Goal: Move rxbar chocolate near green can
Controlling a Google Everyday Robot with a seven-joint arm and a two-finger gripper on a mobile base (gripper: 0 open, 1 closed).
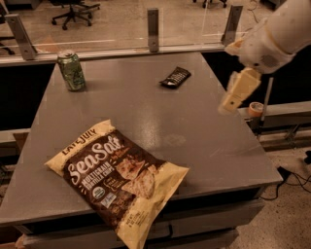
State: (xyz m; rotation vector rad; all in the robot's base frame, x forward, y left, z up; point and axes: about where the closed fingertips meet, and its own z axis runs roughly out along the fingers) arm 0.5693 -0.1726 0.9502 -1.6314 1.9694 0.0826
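While the green can (71, 71) stands upright near the far left corner of the grey table (209, 146), the rxbar chocolate (175, 77) lies flat well to the right of the can. The bar is at about the same depth on the tabletop, with bare table between the two. Its wrapper is dark, it sits at a slant, and nothing touches it.

The gripper (237, 92) hangs in the air far to the right of the can, beyond the bar, near the table's right edge and a little closer to the camera than the can. It points down and to the left from the white arm (277, 34), which enters from the upper right corner. Whether the gripper is apart or together cannot be told from this angle. It is clear of the bar.

A large chip bag (116, 177), brown and yellow with "Sea Salt" in white, lies flat on the front of the table. It is closer to the camera than the can, somewhat to the right of it and well apart from it, and one corner of the bag overhangs the front edge. Behind the can runs a row of metal posts (153, 29), and farther back an office chair (73, 7) stands on the floor. A roll of tape (255, 109) sits on a ledge off the table, far to the right of the can and just below the gripper.
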